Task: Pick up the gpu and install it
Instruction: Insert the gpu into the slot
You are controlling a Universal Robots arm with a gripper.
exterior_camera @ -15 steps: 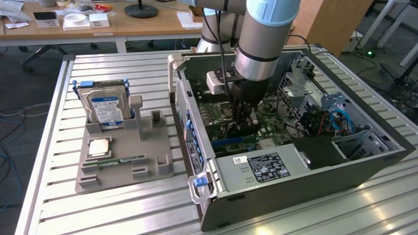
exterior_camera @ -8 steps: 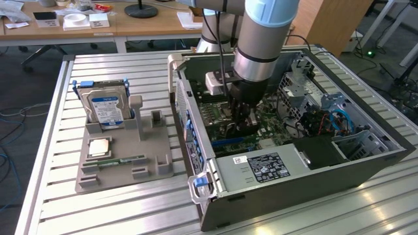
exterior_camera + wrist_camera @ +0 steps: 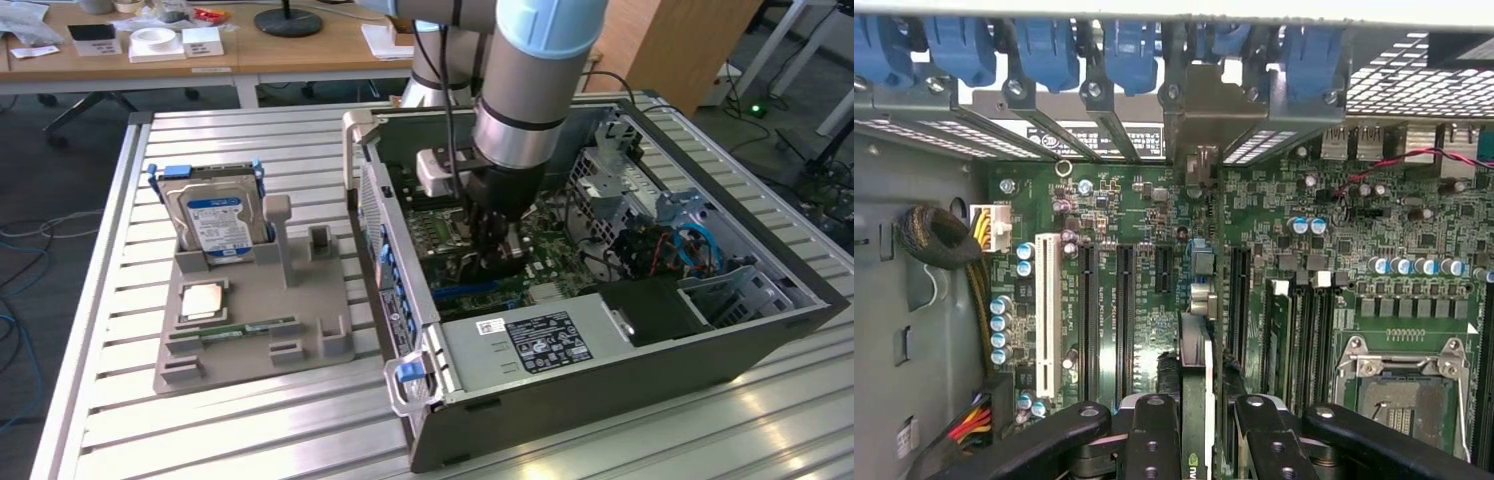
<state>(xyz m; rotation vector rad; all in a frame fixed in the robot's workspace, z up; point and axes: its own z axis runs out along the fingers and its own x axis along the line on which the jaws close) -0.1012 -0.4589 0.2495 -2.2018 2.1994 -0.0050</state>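
My gripper reaches down into the open computer case, low over the green motherboard. In the wrist view the gripper is shut on the gpu, a thin card seen edge-on between the two black fingers. The card stands upright just above the board. Its lower edge runs between the long black expansion slots and the slot beside them. I cannot tell whether it touches a slot. From the exterior view the gpu is a dark shape under the fingers, mostly hidden by the arm.
A grey parts holder on the slatted table at the exterior view's left carries a silver hard drive, a square chip and a green memory stick. Inside the case are a power supply, a CPU socket, a white slot and cable bundles.
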